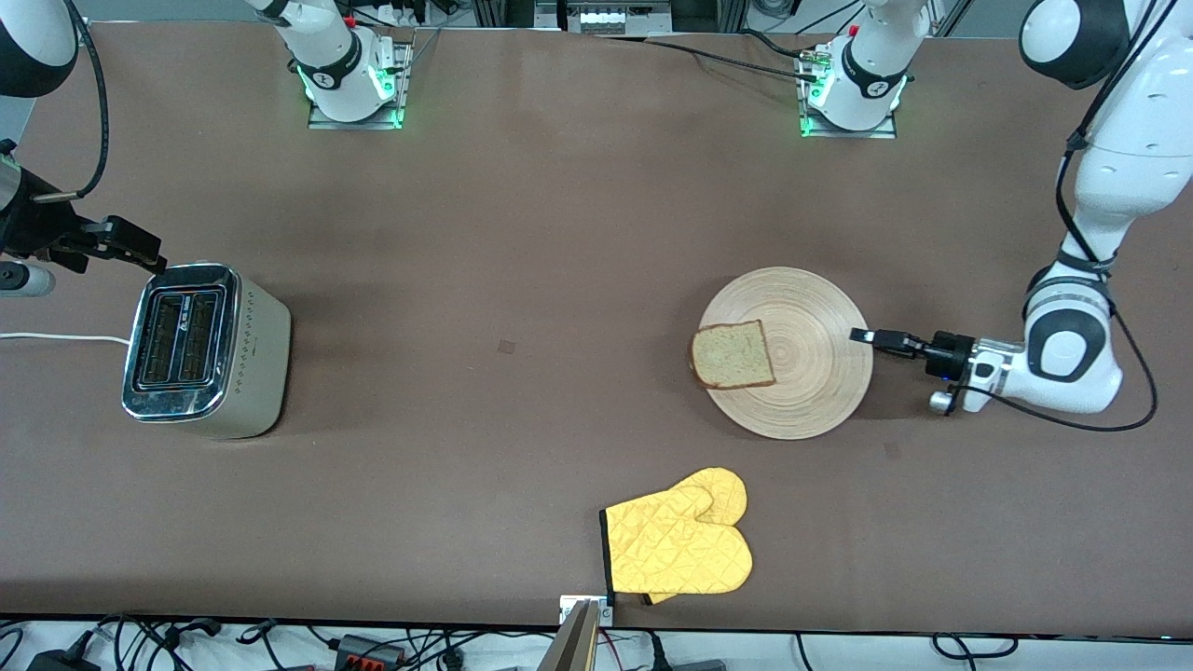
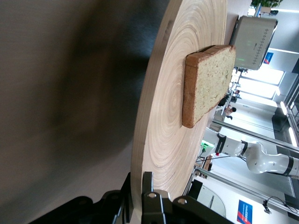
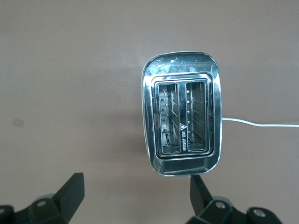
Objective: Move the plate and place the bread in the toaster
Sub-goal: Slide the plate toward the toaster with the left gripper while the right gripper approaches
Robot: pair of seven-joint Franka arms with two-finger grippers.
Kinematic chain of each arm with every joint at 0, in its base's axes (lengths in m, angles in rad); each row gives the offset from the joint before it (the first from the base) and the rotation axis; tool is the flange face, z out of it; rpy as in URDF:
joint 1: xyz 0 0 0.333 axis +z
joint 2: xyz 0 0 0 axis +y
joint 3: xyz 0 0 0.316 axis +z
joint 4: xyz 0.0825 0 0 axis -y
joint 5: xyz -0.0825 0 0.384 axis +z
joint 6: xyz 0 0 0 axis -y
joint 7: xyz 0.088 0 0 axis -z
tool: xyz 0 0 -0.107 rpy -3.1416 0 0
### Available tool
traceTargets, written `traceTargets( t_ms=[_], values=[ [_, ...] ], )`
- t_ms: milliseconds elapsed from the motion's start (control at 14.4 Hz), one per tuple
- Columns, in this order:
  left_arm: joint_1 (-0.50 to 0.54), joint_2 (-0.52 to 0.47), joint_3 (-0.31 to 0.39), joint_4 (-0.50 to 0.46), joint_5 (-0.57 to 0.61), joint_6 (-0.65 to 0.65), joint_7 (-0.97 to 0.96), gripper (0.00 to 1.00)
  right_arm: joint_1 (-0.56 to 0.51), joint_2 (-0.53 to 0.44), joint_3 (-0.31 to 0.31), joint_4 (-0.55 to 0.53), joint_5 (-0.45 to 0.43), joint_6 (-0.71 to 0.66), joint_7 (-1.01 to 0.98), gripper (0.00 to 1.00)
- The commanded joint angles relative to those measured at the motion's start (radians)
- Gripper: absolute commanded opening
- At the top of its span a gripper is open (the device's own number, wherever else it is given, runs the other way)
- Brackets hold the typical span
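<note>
Front view: left pincer [image 1: 859, 335] low, horizontal, clamped on plate [image 1: 811, 391] rim; right pincer [image 1: 160, 264] spread wide above toaster [image 1: 200, 349].

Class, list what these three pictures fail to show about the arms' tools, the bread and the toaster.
- Left tool: fingertips at the round light-wood plate rim; grip unreadable, cropped in its wrist view.
- Square brown bread slice: underside hidden by the plate.
- Chrome-topped toaster: slot bottoms too dark in the right wrist view.

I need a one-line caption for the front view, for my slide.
Left tool grips the rim of the plate carrying bread; open right tool waits above the toaster.
</note>
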Motion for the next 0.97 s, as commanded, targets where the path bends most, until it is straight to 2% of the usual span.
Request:
traceTargets(
  t_ms=[0, 139, 486, 902],
  values=[
    [-0.079, 0.006, 0.002, -0.001, -0.099, -0.053, -0.013, 0.01, 0.000, 0.014, 0.005, -0.014, 0.048, -0.003, 0.012, 1.00],
    [-0.133, 0.027, -0.005, 0.002, -0.176, -0.077, -0.041, 0.01, 0.003, 0.038, 0.005, -0.017, 0.074, -0.003, 0.011, 1.00],
    [-0.309, 0.041, -0.004, 0.011, -0.341, -0.064, -0.066, 0.01, 0.101, 0.083, 0.003, -0.012, 0.077, 0.015, 0.012, 1.00],
    [-0.474, 0.066, -0.004, 0.019, -0.504, 0.070, -0.050, 0.01, 0.168, 0.155, 0.005, -0.009, 0.080, 0.019, 0.019, 1.00]
  ],
)
